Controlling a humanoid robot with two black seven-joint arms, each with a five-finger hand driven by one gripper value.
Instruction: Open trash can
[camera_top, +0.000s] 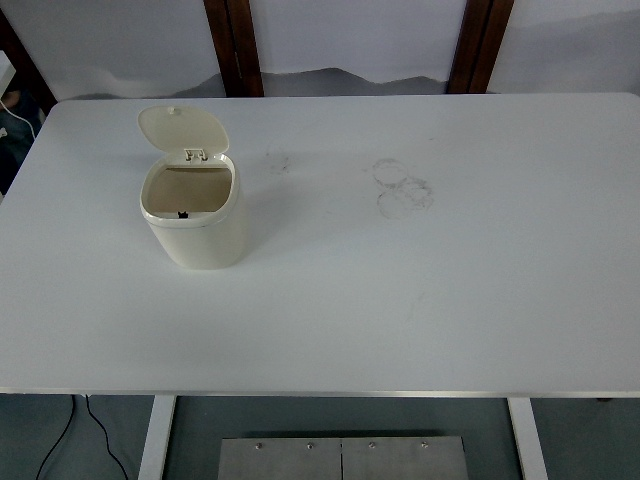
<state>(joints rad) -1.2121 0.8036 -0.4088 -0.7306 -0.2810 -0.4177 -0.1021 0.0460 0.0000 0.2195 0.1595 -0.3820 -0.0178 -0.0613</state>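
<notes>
A small cream trash can (197, 225) stands upright on the left part of the white table (420, 300). Its lid (182, 130) is swung up and back on the hinge, so the can is open and its inside shows. No robot arm or hand is in view.
Faint ring marks (402, 186) and a smudge (277, 158) stain the table's middle. The table's front edge runs along the bottom, with white legs (157, 435) and a metal plate (342, 458) below it. Two dark wooden posts (234, 45) stand behind the table.
</notes>
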